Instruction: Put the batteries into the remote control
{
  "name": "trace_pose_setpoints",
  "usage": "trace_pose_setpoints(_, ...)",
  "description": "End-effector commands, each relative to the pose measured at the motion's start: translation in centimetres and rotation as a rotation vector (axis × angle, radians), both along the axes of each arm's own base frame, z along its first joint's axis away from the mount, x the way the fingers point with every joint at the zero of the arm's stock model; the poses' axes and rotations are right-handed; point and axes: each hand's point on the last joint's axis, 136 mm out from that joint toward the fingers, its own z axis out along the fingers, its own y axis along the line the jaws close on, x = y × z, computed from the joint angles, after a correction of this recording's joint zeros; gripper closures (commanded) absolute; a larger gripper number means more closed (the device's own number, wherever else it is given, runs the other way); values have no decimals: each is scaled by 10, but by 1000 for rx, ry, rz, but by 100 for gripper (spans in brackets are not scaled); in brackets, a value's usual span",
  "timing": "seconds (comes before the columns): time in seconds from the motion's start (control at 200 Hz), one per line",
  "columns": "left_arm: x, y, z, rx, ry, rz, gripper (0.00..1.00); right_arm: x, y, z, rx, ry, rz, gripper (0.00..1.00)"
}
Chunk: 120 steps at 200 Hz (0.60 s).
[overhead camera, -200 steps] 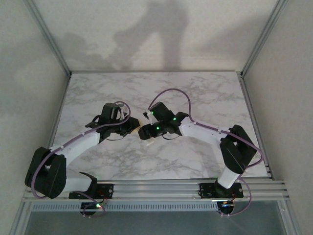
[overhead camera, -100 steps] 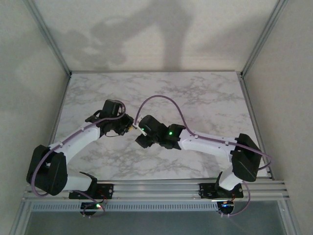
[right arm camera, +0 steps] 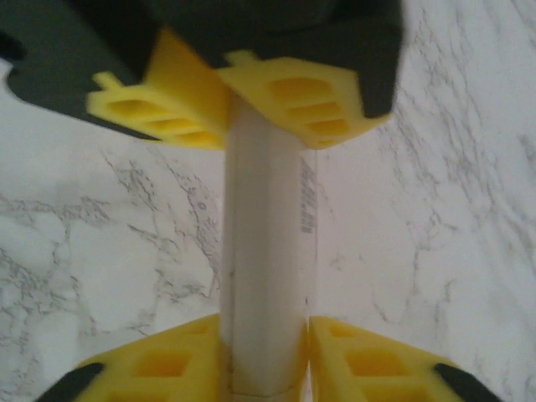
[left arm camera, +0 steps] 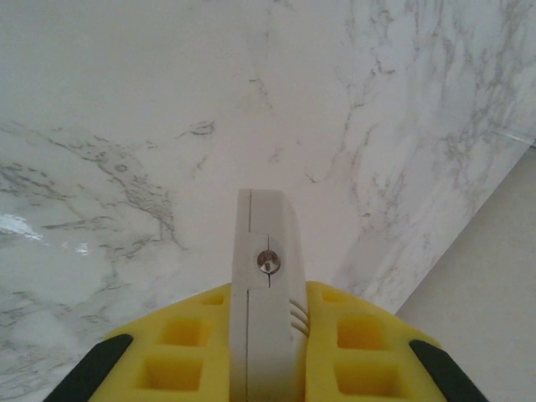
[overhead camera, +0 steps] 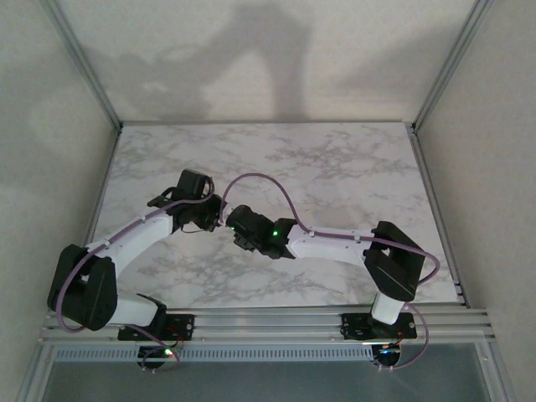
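Left end effector [left arm camera: 266,356] grips the remote control [left arm camera: 261,285] tight, its yellow pads [left arm camera: 188,352] squeezing the two flat sides so the thin edge pokes out over the desk [left arm camera: 126,126]. Right end effector [right arm camera: 266,343] pinches the other end of the same remote control, so the white thing hangs in the air between the two arms. I think both hold it at once so it cannot drop while it gets passed over or turned to its battery side.

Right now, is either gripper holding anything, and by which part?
Both hold the remote control, seen edge-on, with pads pressed on its two broad faces. The left gripper grips one end and the right gripper grips the opposite end.
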Motion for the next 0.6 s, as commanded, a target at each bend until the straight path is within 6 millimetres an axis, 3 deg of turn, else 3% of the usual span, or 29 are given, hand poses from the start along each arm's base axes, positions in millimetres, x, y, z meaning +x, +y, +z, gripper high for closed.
trace_pose_setpoints(0.0,2,-11,10,-50,-3,-29,94,0,6,-3,24,-1,12,81)
trace_pose_setpoints(0.13,16,-22,28,-77,-106,-92,90,-14,12,-7,68,79,48,90)
trace_pose_setpoints(0.2,25,-25,41,-61,-163,-127,83,-20,13,-5,105,116,45,94)
trace_pose_setpoints(0.265,34,-24,56,-35,-232,-151,61,-18,9,2,163,137,6,95)
trace_pose_setpoints(0.34,45,-20,81,20,-346,-167,27,-9,1,12,274,180,-82,95)
trace_pose_setpoints(0.441,55,-4,123,148,-538,-174,2,11,-24,17,423,249,-258,94)
trace_pose_setpoints(0.536,54,12,151,275,-691,-197,1,33,-41,16,615,335,-396,92)
trace_pose_setpoints(0.596,48,12,162,311,-776,-248,1,43,-39,12,692,396,-433,92)
